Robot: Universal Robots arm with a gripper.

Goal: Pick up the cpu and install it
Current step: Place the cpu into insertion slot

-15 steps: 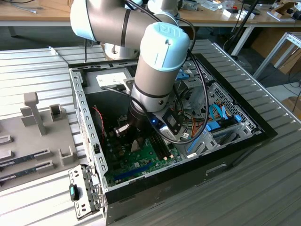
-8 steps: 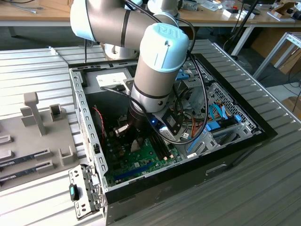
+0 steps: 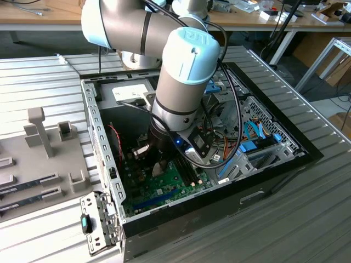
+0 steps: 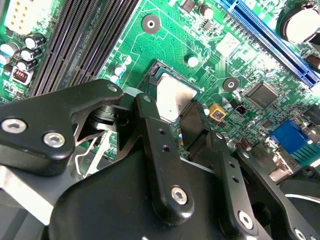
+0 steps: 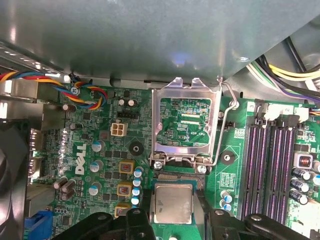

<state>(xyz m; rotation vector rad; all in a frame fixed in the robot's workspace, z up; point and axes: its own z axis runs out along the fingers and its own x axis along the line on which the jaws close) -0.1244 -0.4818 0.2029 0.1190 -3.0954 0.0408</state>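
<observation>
Evidently, black two-finger gripper (image 4: 170,107) jaws pinched silvery square metal-lidded cpu (image 4: 172,97); dark pin socket (image 5: 177,178) lay directly beneath jaws. Risk judged: skewed seating could bend pins.

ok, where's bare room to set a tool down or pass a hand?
Free: ribbed metal table at the exterior view's right of the black computer case, and past the grey fixture tray at that view's left. Crowded: inside the case, where the gripper grips the silvery square cpu over the green motherboard, among cables.
</observation>
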